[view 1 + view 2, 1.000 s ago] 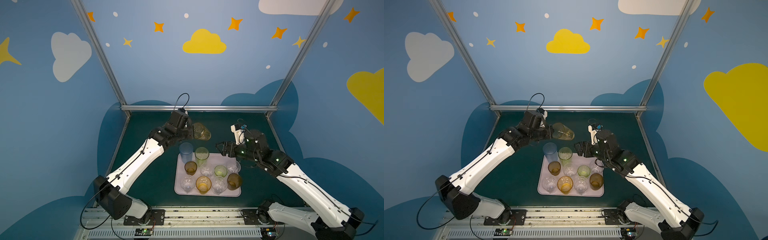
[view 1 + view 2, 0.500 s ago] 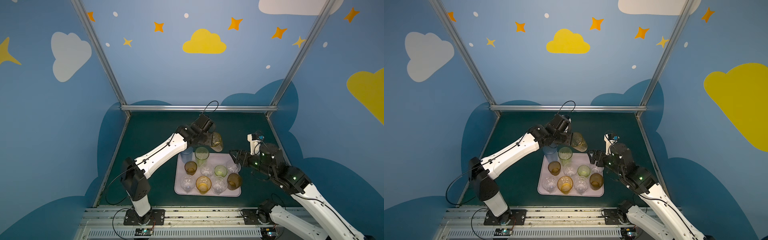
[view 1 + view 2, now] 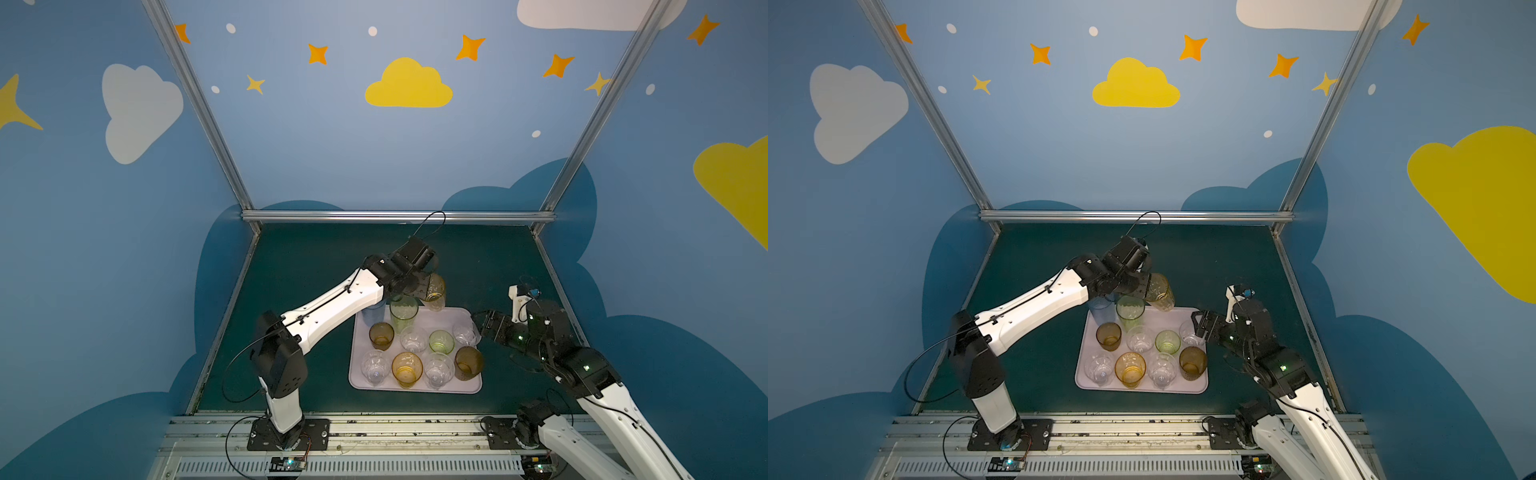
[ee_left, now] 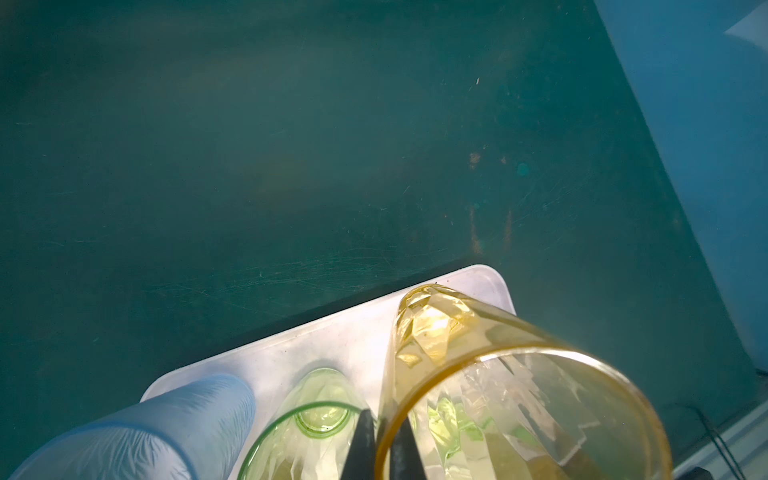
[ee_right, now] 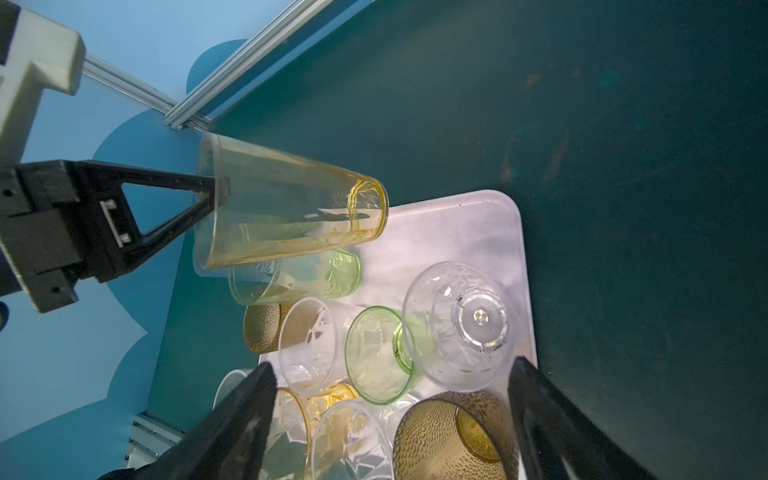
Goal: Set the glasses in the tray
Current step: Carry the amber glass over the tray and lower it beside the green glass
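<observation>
Ten tumblers (image 3: 407,368) in the lilac tray (image 3: 451,319), my left fingers (image 5: 208,187) clamped on a tilted orange tumbler (image 3: 434,289) over its far edge, my right fingers (image 3: 480,326) apart alongside.

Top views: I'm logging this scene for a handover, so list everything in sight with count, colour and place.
tray: one, lilac, mid table
clear glasses: four, in tray
amber and brown glasses: three, short, in tray
short green glass: one, in tray
tall green glass: one, tray's far row
blue glass: one, tall, tray's far left corner
orange glass: one, tall, tilted above tray's far edge
table: one, dark green
walls: blue, painted clouds and stars
left hand: shut on orange glass's rim
right hand: open, empty, beside tray's right edge
</observation>
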`<action>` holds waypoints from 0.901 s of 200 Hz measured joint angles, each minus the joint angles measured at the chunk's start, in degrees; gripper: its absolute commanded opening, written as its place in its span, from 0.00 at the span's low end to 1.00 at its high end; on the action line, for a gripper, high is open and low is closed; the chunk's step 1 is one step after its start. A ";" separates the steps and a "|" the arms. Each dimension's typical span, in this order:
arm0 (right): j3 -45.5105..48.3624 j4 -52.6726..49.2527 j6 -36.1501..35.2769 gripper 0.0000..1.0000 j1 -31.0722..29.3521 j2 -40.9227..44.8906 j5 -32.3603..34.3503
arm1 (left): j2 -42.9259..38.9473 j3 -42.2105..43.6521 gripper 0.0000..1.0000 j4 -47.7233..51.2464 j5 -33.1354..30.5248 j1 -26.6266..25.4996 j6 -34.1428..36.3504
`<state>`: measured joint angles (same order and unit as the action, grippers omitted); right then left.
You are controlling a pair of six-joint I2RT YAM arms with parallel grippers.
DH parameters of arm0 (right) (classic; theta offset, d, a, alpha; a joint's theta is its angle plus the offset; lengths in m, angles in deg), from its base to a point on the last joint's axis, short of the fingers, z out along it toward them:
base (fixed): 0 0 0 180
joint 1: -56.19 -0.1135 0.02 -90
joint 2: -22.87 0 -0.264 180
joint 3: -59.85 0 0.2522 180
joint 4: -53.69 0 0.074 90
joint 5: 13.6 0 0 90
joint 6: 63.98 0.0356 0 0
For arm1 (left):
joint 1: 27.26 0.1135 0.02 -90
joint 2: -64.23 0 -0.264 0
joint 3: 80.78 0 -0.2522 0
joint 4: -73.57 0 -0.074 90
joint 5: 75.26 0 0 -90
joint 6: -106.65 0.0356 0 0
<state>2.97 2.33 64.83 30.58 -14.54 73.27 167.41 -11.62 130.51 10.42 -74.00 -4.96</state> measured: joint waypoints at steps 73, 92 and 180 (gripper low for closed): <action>2.32 -0.44 0.22 0.87 4.81 1.05 -0.98 | 4.96 -1.60 0.04 2.01 -0.52 -0.96 0.44; 2.40 -0.44 0.22 0.87 5.79 1.07 -1.20 | 5.25 -2.62 0.04 2.99 -0.63 -1.25 0.74; 3.50 -0.31 0.22 0.87 9.05 -0.72 -3.54 | 10.23 -7.61 0.04 7.39 -2.32 -3.17 1.46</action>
<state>6.47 2.02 65.05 39.63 -15.26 69.73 177.64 -19.23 137.89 8.10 -77.17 -3.49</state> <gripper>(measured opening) 0.867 0.058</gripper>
